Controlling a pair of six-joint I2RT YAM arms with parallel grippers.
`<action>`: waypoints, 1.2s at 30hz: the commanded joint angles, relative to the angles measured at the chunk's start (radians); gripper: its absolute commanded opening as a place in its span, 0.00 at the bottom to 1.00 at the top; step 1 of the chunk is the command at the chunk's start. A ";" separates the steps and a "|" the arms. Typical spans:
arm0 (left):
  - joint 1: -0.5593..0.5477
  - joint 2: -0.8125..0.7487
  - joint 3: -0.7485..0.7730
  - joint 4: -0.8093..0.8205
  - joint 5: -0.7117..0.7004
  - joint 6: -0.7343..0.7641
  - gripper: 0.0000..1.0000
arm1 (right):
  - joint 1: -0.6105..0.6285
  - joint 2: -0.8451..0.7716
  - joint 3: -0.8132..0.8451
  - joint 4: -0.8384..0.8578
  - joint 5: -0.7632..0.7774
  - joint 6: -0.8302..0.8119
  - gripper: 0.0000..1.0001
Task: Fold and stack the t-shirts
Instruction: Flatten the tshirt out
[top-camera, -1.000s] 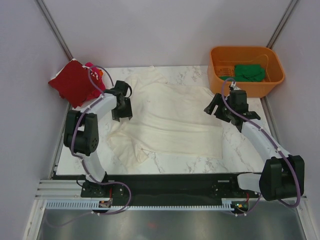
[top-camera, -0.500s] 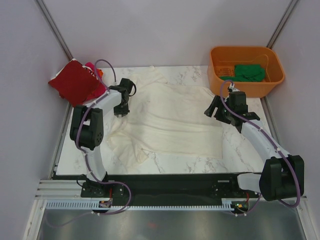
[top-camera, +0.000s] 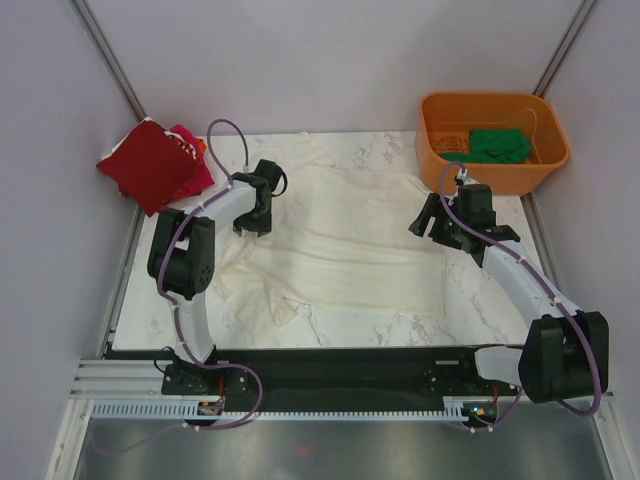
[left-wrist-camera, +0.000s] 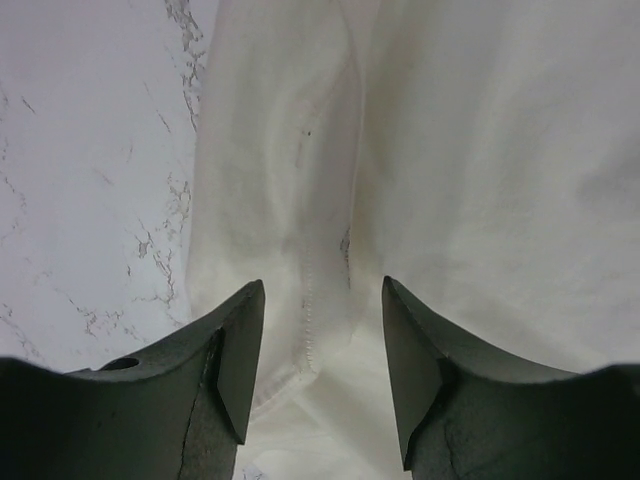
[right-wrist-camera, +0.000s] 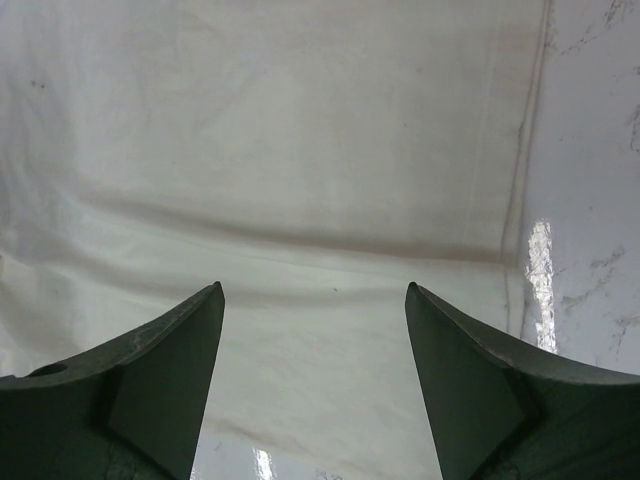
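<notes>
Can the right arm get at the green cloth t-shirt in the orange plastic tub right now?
Probably yes. The right gripper is open and empty over the cream-white t-shirt; the orange plastic tub just beyond it is open-topped, the green cloth t-shirt uncovered.

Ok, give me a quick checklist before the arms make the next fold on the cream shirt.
1. Left gripper open: ok, jaws apart over a stitched fold of the cream t-shirt.
2. Right gripper open: ok, over the shirt's hem.
3. Shirt lies flat: not ok, its near left corner is bunched.
4. Either gripper touching cloth: cannot tell.
5. Green t-shirt out of the way: ok, inside the orange tub.
</notes>
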 joint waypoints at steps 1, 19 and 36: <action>-0.005 -0.023 0.023 -0.005 -0.036 -0.022 0.57 | 0.004 -0.030 -0.005 -0.003 0.018 -0.025 0.81; -0.008 0.024 0.003 -0.002 -0.051 -0.030 0.45 | 0.004 -0.033 -0.009 -0.009 0.027 -0.039 0.81; -0.043 0.043 -0.023 -0.002 -0.039 -0.042 0.57 | 0.004 -0.022 -0.017 -0.008 0.030 -0.050 0.81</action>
